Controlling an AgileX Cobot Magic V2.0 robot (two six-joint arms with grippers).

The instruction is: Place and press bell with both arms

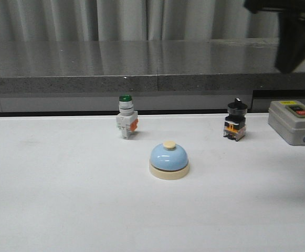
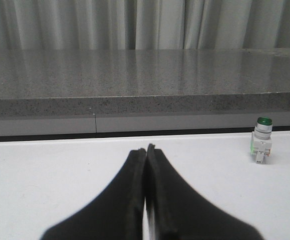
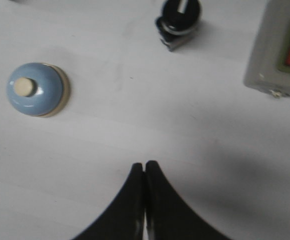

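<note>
Sitting mid-worktop (image 1: pixel 47 199), the bell (image 1: pixel 169 161) is untouched; left hand (image 2: pixel 146 150) and right hand (image 3: pixel 144 165) both pinched closed, empty, switches at its 11 and 2 o'clock

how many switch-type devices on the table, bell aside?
3. Green-capped switch behind the bell, to its left; black-knobbed switch behind it, to its right; grey button box at the table's right edge, partly cut off. More could lie out of frame.

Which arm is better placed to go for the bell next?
Right, probably. Its shut tool hangs over the table with the bell in its view; the left tool, also shut, sees only the green-capped switch.
</note>
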